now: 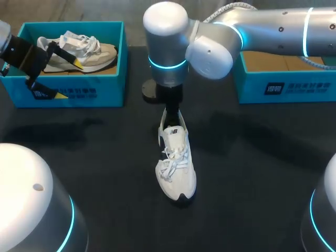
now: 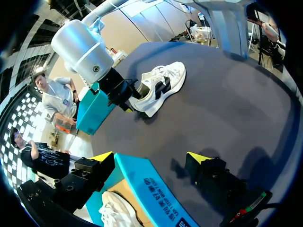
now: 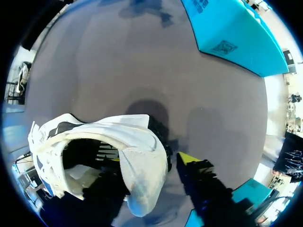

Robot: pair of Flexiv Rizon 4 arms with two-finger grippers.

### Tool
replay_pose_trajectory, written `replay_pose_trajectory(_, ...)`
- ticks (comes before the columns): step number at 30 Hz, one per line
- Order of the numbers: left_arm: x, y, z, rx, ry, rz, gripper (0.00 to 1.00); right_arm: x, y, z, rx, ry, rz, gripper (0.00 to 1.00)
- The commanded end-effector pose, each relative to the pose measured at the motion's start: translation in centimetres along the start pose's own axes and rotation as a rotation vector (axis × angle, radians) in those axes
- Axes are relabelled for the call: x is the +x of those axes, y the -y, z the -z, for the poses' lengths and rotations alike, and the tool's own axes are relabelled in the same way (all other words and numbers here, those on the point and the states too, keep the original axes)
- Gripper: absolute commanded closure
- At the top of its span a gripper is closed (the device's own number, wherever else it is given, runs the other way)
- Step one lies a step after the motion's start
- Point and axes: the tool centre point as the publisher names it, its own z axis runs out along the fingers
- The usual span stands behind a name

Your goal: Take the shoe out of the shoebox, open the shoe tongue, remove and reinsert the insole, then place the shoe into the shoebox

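A white shoe (image 1: 176, 163) with black trim lies on the black table, toe toward the front; it also shows in the left wrist view (image 2: 161, 85). My right gripper (image 1: 170, 119) stands at its heel. In the right wrist view the gripper (image 3: 151, 161) is open, with the heel wall (image 3: 142, 170) between its fingers: one finger is inside the shoe opening and the outer fingertip (image 3: 187, 158) is just off the heel. My left gripper (image 1: 70, 80) is open and straddles the front wall of the teal shoebox (image 1: 79, 86) at back left, nothing held (image 2: 150, 158).
A second, beige-white shoe (image 1: 79, 52) lies inside the left shoebox (image 2: 142, 184). Another teal box (image 1: 283, 84) with a brown inside stands at back right, under my right arm. White robot bases (image 1: 31, 199) fill both front corners.
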Motion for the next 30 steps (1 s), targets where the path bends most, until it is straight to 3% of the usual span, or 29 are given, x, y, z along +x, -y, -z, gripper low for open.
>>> replay_pose_trajectory(1, 0.1, 0.0, 0.0, -0.002, 0.0, -0.001, 0.0, 0.2, 0.2, -0.1, 0.011, 0.01, -0.026, 1.0)
replay_pose_trajectory(7, 0.1, 0.0, 0.0, -0.002, 0.0, -0.001, 0.0, 0.5, 0.6, 1.2, 0.013, 0.031, -0.09, 1.0)
replay_pose_trajectory(12, 0.1, 0.0, 0.0, -0.002, 0.0, -0.001, 0.0, 0.8, 0.6, 3.8, 0.027, 0.035, -0.102, 1.0)
replay_pose_trajectory(23, 0.1, 0.0, 0.0, -0.002, 0.0, -0.001, 0.0, 1.2, 2.1, 13.4, -0.011, 0.016, -0.138, 1.0)
replay_pose_trajectory(30, 0.1, 0.0, 0.0, -0.002, 0.0, -0.001, 0.0, 1.5, 2.1, 17.9, -0.01, 0.035, -0.139, 1.0)
